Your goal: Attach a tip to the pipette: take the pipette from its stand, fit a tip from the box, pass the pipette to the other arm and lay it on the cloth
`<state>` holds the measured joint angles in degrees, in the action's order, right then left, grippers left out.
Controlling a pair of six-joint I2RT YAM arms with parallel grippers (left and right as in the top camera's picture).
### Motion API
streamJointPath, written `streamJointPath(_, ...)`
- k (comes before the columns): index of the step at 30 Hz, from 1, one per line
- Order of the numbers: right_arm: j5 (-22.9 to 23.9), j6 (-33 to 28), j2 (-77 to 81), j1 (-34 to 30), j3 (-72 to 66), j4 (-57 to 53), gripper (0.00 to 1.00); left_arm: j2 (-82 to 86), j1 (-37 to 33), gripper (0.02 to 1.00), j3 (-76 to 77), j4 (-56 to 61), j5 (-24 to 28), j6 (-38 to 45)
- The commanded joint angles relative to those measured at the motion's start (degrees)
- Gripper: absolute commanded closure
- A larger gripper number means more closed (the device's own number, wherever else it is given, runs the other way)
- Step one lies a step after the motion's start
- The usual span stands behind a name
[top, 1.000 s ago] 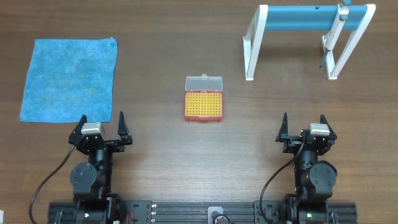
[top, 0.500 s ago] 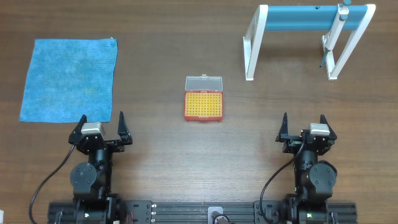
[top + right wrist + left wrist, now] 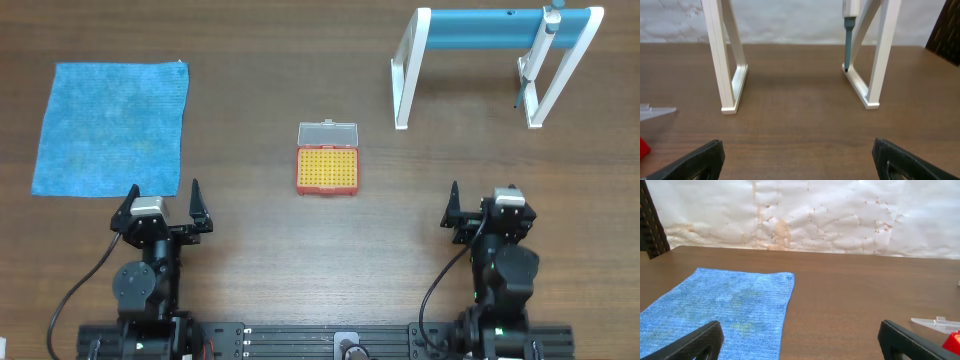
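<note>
Left claw (image 3: 163, 190) spread wide, holding nothing, just beside the cloth's (image 3: 110, 128) near edge. Right claw (image 3: 483, 192) also spread, facing the stand (image 3: 470, 32). Pipette (image 3: 533, 62) hangs at the stand's right end. Tip box (image 3: 327, 170) mid-surface (image 3: 250, 230), lid open.

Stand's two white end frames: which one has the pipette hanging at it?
The end frame farther from the tip box; the pipette hangs against it, while the nearer end frame carries nothing.
</note>
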<state>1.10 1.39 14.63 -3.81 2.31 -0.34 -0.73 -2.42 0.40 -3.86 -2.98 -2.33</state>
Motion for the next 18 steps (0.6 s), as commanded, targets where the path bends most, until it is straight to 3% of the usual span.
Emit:
streamJointPath(1, -0.1, 1.3, 14.7, -1.7, 13.1, 2.3, 0.034, 0.5, 0.2, 0.020, -0.1, -0.3, -0.9, -0.7)
streamJointPath(4, -0.2, 1.3, 25.0, -4.0, 24.2, 1.2, 0.034, 0.5, 0.2, 0.023, -0.1, -0.3, -0.9, -0.7)
streamJointPath(8, -1.3, -4.1, 37.2, -9.4, 40.3, -5.5, 0.034, 0.5, 0.2, 0.020, -0.1, -0.3, -0.9, -0.7)
streamJointPath(11, -10.3, -13.6, 47.4, -15.1, 51.3, -11.0, 0.034, 0.5, 0.2, 0.020, -0.1, -0.3, -0.9, -0.7)
streamJointPath(15, -25.7, -16.5, 57.0, -21.2, 56.9, -9.8, 0.034, 0.5, 0.2, 0.023, -0.1, -0.3, -0.9, -0.7)
streamJointPath(18, -26.5, -16.5, 63.9, -22.3, 57.0, -8.1, 0.034, 0.5, 0.2, 0.023, -0.1, -0.3, -0.9, -0.7)
